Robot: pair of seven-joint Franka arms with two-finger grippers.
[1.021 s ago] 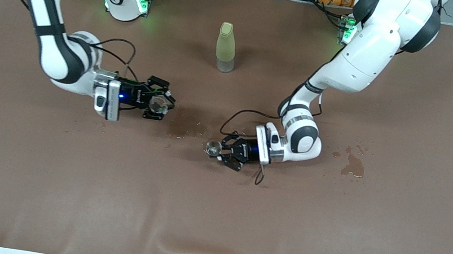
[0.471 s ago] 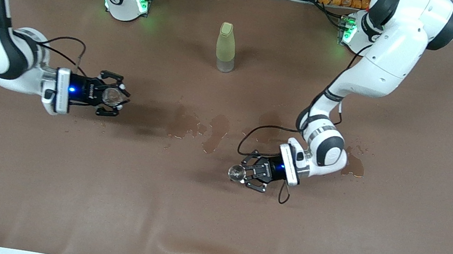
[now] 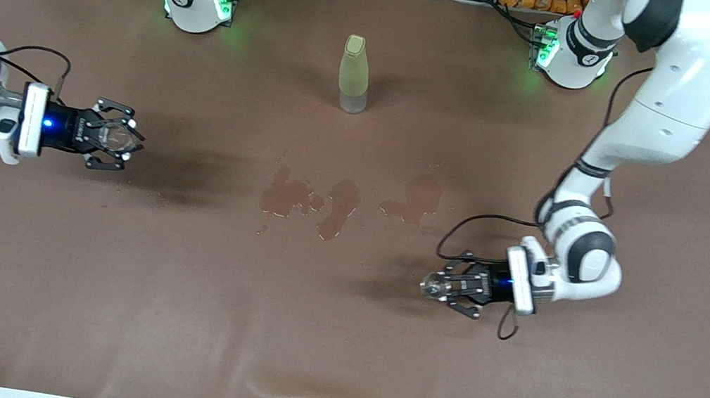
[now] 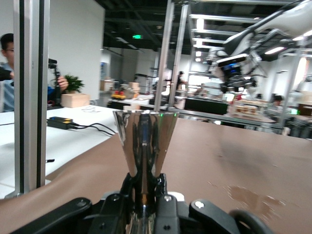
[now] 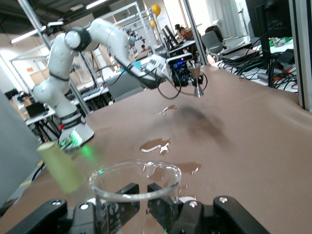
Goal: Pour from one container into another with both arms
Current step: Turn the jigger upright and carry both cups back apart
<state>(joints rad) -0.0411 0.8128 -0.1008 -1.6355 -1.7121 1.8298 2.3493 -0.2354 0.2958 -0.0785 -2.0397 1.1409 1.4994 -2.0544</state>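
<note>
My left gripper (image 3: 439, 287) is shut on a shiny metal cone-shaped cup (image 3: 431, 284), held upright over the table toward the left arm's end. In the left wrist view the metal cup (image 4: 145, 141) rises from between the fingers of the left gripper (image 4: 145, 184). My right gripper (image 3: 122, 139) is shut on a clear glass (image 3: 114, 136) over the right arm's end of the table. The clear glass (image 5: 135, 181) shows its round rim above the right gripper (image 5: 141, 195). The right wrist view also shows the left arm with the metal cup (image 5: 196, 84) farther off.
A pale yellow-green bottle (image 3: 354, 74) stands upright between the two bases; the bottle (image 5: 61, 165) also shows in the right wrist view. Wet spill patches (image 3: 309, 199) darken the brown table cover (image 3: 333, 338) between the grippers, with another patch (image 3: 418, 198) beside them.
Both arms have drawn apart from the middle, each toward its own end of the table, still holding their vessels. The wet patches between them are now uncovered.
</note>
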